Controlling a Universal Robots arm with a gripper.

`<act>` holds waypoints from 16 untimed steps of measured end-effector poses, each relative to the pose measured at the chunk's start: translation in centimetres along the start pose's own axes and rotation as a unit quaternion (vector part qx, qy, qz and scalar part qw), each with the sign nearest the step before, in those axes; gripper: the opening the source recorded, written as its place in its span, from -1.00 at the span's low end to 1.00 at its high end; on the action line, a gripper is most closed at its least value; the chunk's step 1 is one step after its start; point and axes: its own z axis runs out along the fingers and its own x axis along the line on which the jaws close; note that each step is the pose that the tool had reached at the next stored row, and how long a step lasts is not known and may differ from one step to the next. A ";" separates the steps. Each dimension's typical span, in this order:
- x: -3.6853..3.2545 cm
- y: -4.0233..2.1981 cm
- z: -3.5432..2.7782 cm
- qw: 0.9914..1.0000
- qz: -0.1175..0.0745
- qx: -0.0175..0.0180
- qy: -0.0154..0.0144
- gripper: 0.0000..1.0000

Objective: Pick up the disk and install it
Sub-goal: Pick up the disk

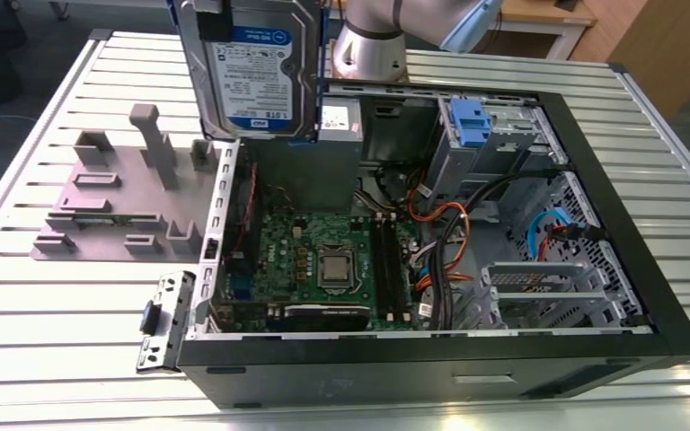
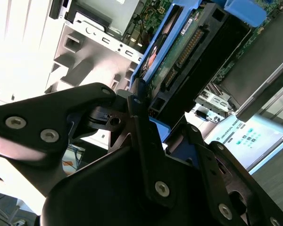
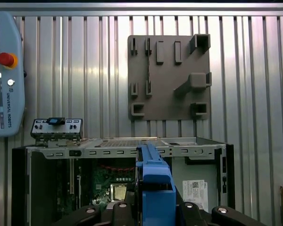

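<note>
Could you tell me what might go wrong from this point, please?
1. The gripper holds the disk by its blue caddy above the open case; a slip could drop it onto the motherboard.
2. Loose orange cables lie near the drive bay and might snag the disk on entry.

**Quick rundown of the arm's looks**

The claw is all matte black, chunky angular links with silver screws dotted over them. Up behind the claw, the arm is a rounded silver-grey tube with a pale blue cap.

Likely robotics lab, slatted table, teach pendant
</note>
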 end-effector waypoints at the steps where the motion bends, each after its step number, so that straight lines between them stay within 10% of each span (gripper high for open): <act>1: 0.00 -0.04 0.00 1.000 0.000 0.000 0.000 -0.27; 16: 0.01 -0.55 0.05 1.000 0.000 0.000 0.000 -0.27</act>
